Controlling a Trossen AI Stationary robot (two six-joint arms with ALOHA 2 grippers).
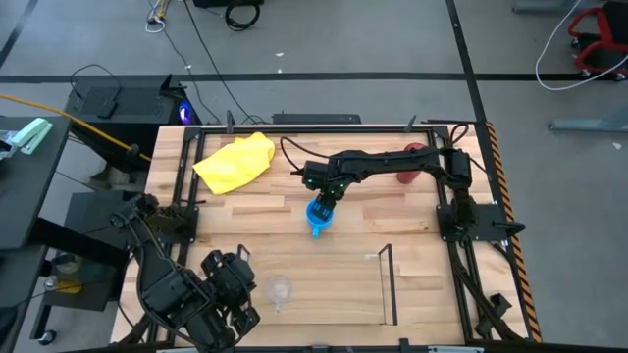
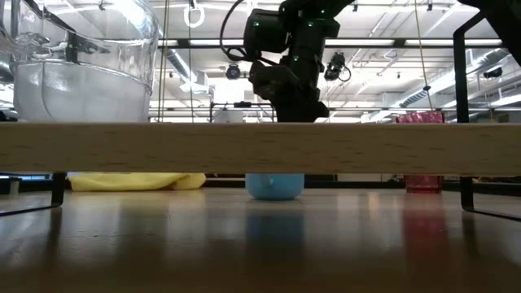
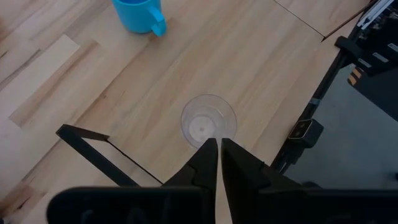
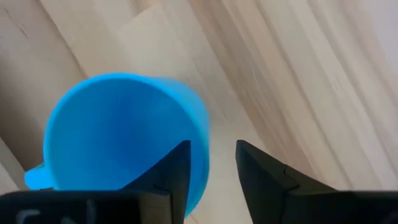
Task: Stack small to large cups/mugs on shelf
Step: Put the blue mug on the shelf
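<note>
A bright blue mug (image 1: 318, 217) stands upright on the table's middle, its handle (image 1: 317, 232) toward the near edge. My right gripper (image 4: 212, 163) is open just above its rim, one finger over the mouth and one outside the wall. A tiny clear cup (image 1: 280, 291) stands upright on the light wood plank of the shelf (image 1: 334, 294) near the front. My left gripper (image 3: 219, 155) is shut, just left of the cup and apart from it. A dark red tumbler (image 1: 413, 165) stands at the far right, partly hidden by the right arm. My right gripper comes at the blue mug from above, pointing down. One finger (image 4: 171, 171) stands over the mug's mouth and the other (image 4: 264, 174) outside its wall (image 4: 200, 134), opposite the handle. Whether either finger touches the wall I cannot tell.
A yellow cloth (image 1: 236, 161) lies at the far left. The shelf's thin dark metal uprights (image 1: 388, 284) stand at the near middle, and its plank (image 2: 260, 148) crosses the low view. Black frame rails (image 1: 444, 176) run along the table's sides.
</note>
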